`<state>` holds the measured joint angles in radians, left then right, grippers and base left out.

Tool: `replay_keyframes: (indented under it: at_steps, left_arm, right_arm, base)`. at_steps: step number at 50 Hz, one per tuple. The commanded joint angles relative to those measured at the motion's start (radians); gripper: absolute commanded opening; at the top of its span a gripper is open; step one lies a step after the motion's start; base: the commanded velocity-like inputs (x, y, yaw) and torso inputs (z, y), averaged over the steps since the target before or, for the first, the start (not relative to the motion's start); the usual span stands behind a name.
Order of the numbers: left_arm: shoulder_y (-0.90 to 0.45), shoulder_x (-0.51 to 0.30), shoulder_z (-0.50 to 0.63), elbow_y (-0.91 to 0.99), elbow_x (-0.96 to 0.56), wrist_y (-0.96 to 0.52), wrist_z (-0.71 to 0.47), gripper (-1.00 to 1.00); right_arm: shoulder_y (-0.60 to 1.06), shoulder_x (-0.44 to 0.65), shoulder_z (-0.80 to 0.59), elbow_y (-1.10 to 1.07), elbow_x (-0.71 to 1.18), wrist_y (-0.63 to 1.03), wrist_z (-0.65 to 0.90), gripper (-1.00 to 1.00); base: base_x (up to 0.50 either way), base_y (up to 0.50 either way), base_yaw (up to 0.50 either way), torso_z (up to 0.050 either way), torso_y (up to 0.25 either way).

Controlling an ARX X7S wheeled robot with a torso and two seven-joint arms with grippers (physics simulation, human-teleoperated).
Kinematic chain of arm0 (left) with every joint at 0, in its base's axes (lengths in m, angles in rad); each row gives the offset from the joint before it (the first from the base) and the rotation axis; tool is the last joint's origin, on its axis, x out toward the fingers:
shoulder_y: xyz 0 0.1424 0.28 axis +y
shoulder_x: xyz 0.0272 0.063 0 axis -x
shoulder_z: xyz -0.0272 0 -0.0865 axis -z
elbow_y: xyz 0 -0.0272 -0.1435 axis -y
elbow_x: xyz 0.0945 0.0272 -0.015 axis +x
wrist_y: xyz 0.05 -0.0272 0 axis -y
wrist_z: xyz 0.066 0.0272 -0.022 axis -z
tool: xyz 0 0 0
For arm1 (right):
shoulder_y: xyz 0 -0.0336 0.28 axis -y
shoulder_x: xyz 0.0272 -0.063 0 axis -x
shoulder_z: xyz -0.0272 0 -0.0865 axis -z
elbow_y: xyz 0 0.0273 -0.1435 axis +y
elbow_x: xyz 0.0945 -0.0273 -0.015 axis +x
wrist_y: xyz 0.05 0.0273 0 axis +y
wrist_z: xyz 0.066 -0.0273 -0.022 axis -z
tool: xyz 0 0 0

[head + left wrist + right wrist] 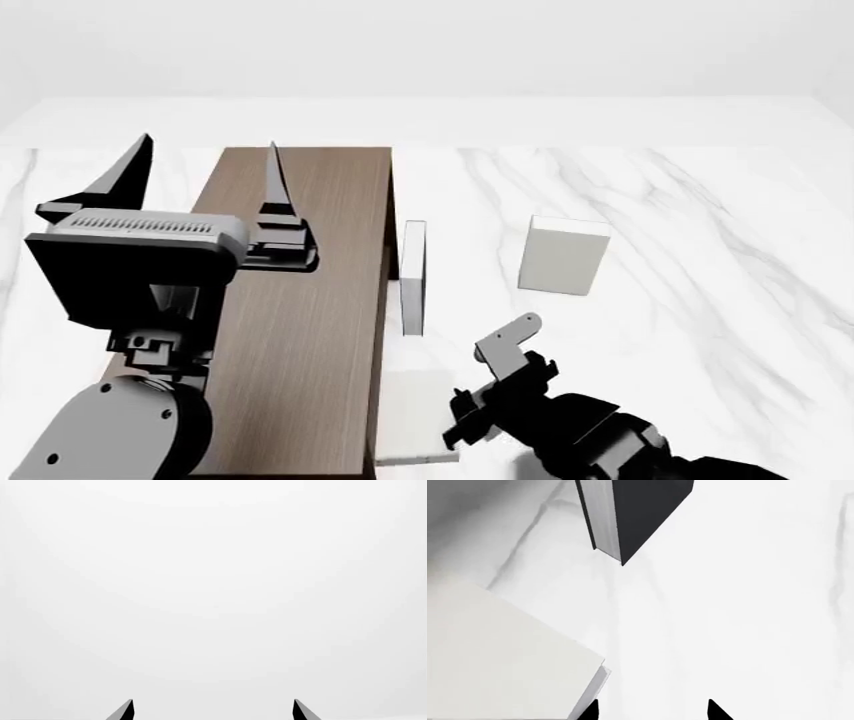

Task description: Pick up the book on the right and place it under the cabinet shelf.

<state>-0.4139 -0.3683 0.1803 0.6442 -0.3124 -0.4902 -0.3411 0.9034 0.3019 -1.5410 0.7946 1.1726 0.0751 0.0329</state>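
Note:
The book (563, 255) is a pale grey-white slab standing upright on the marble table, right of the other slabs. The dark brown cabinet shelf (307, 300) stretches down the left centre. My right gripper (461, 425) is low at the near edge, open and empty, well short of the book. It sits beside a flat pale slab (414, 425) that lies against the cabinet. In the right wrist view my gripper (654, 712) is open, and that flat slab (500, 655) touches or nearly touches one fingertip. My left gripper (208, 143) is raised over the cabinet's left side, open and empty. In its own view (213, 705) only blank white shows.
A thin pale slab (414, 275) stands on edge close to the cabinet's right side. It is probably the shadowed upright slab (634, 515) ahead in the right wrist view. White marble table (694, 300) spreads right of the book.

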Motion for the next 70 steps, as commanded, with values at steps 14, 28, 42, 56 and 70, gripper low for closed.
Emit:
replay_keyframes:
  at_steps: [14, 28, 42, 56, 70]
  left_arm:
    - [0.001, -0.008, -0.009, 0.015, -0.015, -0.004, -0.01, 1.0]
    - [0.0, -0.01, -0.008, 0.014, -0.021, 0.0, -0.012, 1.0]
    - [0.0, -0.013, -0.011, 0.019, -0.029, 0.0, -0.015, 1.0]
    - [0.0, -0.017, -0.009, 0.024, -0.032, 0.0, -0.02, 1.0]
    - [0.001, -0.022, -0.01, 0.038, -0.037, -0.003, -0.027, 1.0]
  right_arm:
    - [-0.034, -0.068, -0.088, -0.084, 0.035, 0.05, -0.071, 1.0]
    - [-0.025, -0.047, -0.093, -0.182, 0.045, 0.08, -0.068, 1.0]
    - [-0.03, -0.082, -0.092, -0.156, 0.04, 0.076, -0.098, 1.0]
    - [-0.034, -0.088, -0.078, -0.145, 0.038, 0.057, -0.096, 1.0]
    - [-0.017, 0.034, -0.061, -0.303, 0.05, 0.067, 0.009, 1.0]
  base:
    - [0.0, 0.0, 0.0, 0.0, -0.004]
    - [0.0, 0.0, 0.0, 0.0, -0.002]
    - [0.0, 0.0, 0.0, 0.0, -0.003]
    - [0.0, 0.0, 0.0, 0.0, -0.005]
    - [0.0, 0.0, 0.0, 0.0, -0.001]
